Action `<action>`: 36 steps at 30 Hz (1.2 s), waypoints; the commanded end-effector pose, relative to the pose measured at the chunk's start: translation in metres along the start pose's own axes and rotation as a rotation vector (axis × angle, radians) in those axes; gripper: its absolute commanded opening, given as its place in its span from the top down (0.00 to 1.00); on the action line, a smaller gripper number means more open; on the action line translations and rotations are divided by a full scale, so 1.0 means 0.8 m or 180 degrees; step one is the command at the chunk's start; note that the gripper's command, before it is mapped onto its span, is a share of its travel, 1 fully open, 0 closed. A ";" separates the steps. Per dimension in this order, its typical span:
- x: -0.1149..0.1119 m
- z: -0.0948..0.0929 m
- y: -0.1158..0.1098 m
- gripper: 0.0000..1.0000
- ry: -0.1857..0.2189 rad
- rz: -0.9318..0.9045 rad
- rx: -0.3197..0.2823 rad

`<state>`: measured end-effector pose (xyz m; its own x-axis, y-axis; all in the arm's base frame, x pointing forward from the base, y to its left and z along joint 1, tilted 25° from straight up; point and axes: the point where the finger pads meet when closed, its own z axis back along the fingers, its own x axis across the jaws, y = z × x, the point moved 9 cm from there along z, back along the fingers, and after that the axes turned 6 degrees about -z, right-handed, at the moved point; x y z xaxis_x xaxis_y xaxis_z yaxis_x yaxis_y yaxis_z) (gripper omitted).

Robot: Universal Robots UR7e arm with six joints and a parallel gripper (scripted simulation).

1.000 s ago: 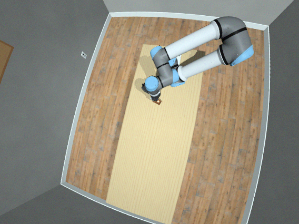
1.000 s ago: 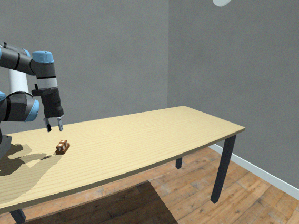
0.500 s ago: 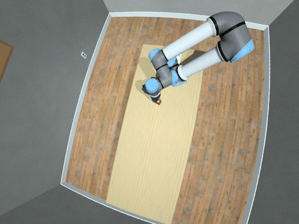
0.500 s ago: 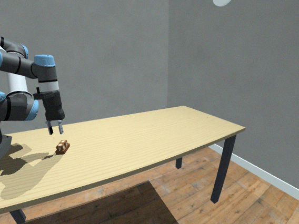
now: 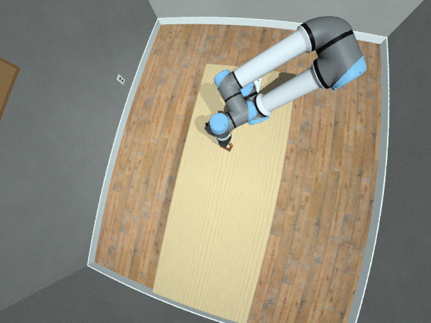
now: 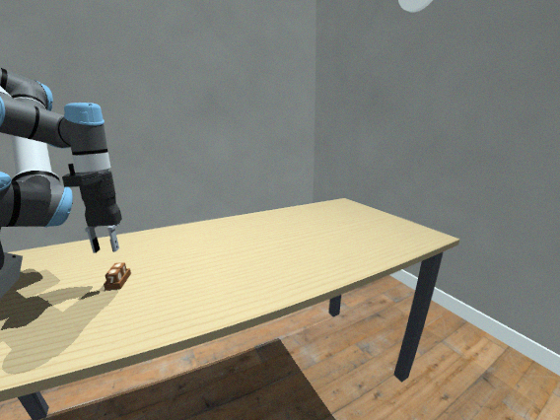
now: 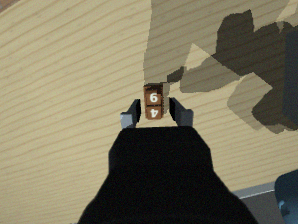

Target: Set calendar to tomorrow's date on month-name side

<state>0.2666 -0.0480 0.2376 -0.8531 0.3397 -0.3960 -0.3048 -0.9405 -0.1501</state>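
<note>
Above the tray [image 5: 228, 149] [image 6: 113, 286] [image 7: 146, 87], the claw [image 5: 226, 145] [image 6: 105, 250] [image 7: 154, 105], fingers spread wide, nothing held; on the tray, both cubes [image 6: 117, 272] [image 7: 154, 105] side by side

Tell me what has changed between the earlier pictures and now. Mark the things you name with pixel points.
The gripper [image 5: 225, 145] [image 6: 105, 251] [image 7: 154, 105] has come down a little toward the calendar [image 5: 230, 147] [image 6: 117, 276] [image 7: 153, 106], shifting slightly rightward in the exterior view. Nothing was taken hold of or let go; its fingers are apart, above the calendar. The calendar stayed in its place on the table [image 5: 224, 212] [image 6: 246, 261] [image 7: 65, 100].
</note>
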 end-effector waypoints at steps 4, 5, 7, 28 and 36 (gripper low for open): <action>0.000 0.000 0.000 0.13 0.0002 0.0001 0.0001; 0.000 0.000 0.000 0.13 0.0002 0.0001 0.0001; 0.000 0.000 0.000 0.13 0.0002 0.0001 0.0001; -0.001 -0.016 0.000 0.13 0.0002 0.0001 0.0002; -0.001 -0.032 0.000 0.13 0.0002 0.0001 0.0002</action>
<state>0.2737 -0.0477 0.2218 -0.8530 0.3395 -0.3965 -0.3041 -0.9406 -0.1511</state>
